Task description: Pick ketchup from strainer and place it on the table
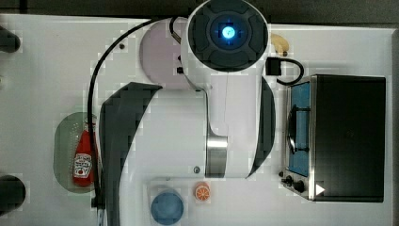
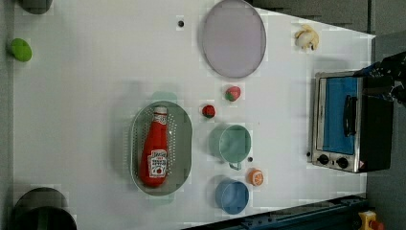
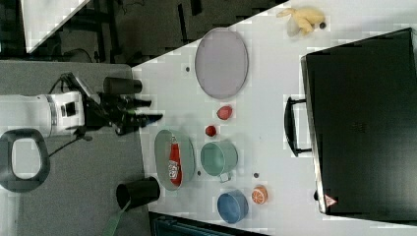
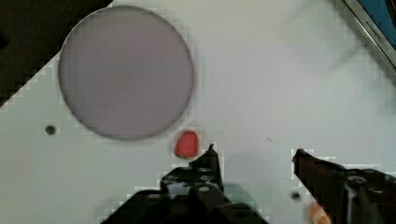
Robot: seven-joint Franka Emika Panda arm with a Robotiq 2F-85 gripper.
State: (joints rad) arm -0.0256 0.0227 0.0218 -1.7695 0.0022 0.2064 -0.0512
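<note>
Fingers [image 4: 212, 161] stood well apart with nothing between them; gripper [image 4: 254, 156] held nothing. In the right view the gripper [image 3: 140, 115] hung at the arm's end, seemingly high above the table [image 3: 275, 98] and off the strainer [image 3: 162, 147], though height is hard to judge from that angle. Wrist view looked down on the plate [image 4: 126, 70] and one strawberry [image 4: 187, 143], not on the bottle.

Ketchup [image 2: 154, 148] lay on its side inside the strainer [image 2: 184, 124], cap toward the left view's top, label up. Nothing touched it. Green cup [image 2: 233, 143] sat just beside the strainer on the left view's right, blue cup [image 2: 232, 195] and an orange slice [image 2: 256, 177] nearby, toaster oven [image 2: 344, 127] well apart.

Progress: nothing done yet as far as visible. Left to do: reach the strainer, grasp the bottle, lift it out, set it on bare table.
</note>
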